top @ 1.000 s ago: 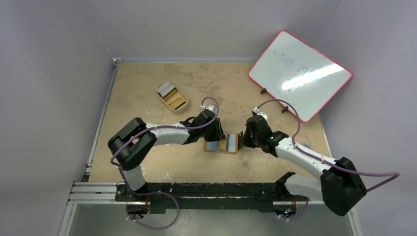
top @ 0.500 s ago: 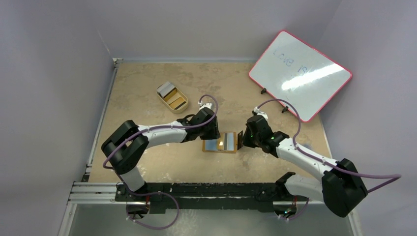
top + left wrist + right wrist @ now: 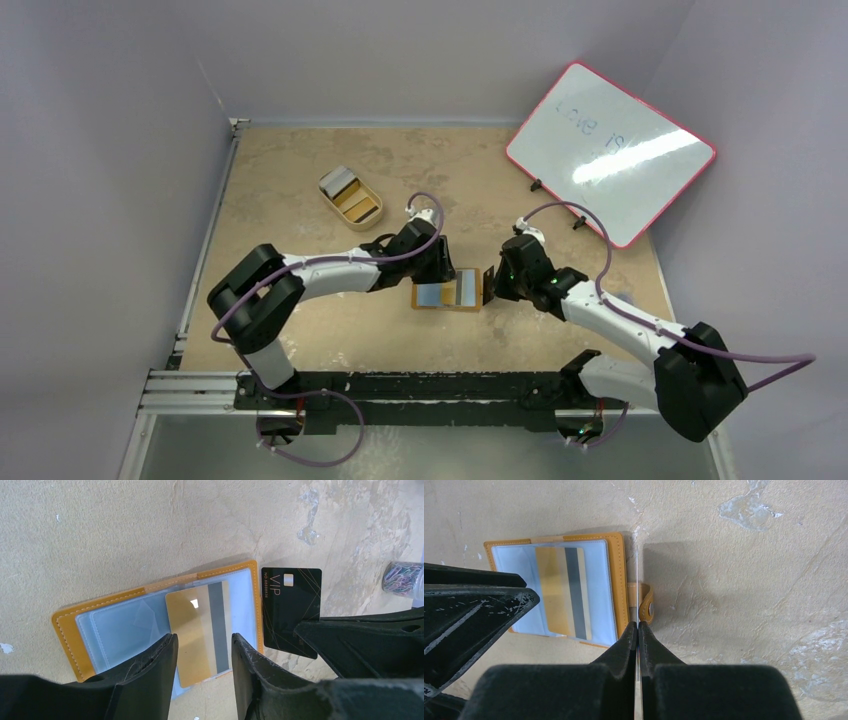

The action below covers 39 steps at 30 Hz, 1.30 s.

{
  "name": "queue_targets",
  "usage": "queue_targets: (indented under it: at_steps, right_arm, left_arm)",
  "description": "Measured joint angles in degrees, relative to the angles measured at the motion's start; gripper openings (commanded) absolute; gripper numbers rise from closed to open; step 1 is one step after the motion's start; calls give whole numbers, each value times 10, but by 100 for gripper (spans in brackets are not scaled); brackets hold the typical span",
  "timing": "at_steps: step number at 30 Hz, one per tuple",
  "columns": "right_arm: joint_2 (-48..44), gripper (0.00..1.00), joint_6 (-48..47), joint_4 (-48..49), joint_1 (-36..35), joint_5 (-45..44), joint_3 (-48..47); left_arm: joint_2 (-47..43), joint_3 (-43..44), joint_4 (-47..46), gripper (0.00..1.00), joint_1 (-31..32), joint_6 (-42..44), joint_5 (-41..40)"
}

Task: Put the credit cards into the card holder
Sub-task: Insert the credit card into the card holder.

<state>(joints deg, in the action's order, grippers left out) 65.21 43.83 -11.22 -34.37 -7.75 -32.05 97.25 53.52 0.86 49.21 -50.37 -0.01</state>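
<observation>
The card holder (image 3: 430, 295) lies open on the table, an orange-tan wallet with clear blue pockets (image 3: 120, 630). A gold-brown credit card (image 3: 195, 630) with a grey stripe lies on its pockets; it also shows in the right wrist view (image 3: 556, 590). My left gripper (image 3: 202, 647) is open and empty just above that card. My right gripper (image 3: 638, 626) is shut on a black VIP card (image 3: 290, 600), held on edge beside the wallet's snap tab (image 3: 647, 607). More cards lie in the cream oval tray (image 3: 351, 197).
A pink-framed whiteboard (image 3: 610, 150) leans at the back right. A small jar of coloured paper clips (image 3: 402, 578) stands right of the wallet. Walls close the table on the left and at the back.
My left gripper has let go of the gold card, which now lies flat on the open wallet, and has drawn back slightly. The right arm has held still with the black card.
</observation>
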Motion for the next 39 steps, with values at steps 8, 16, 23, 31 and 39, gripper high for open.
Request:
queue_targets:
  at_steps: [8,16,23,31,39]
  right_arm:
    - [0,0,0,6,0,0,2]
    - [0,0,0,10,0,3,3]
    - [0,0,-1,17,0,13,9]
    - [3,0,-1,21,0,13,11]
    - [4,0,-2,19,0,12,11]
  left_arm:
    - [18,0,-2,45,0,0,-1]
    - [33,-3,-34,44,0,-10,12]
    - [33,-30,-83,44,10,-46,32]
    - [33,-42,-124,45,19,-80,48]
    - [32,-42,-137,45,19,-90,49]
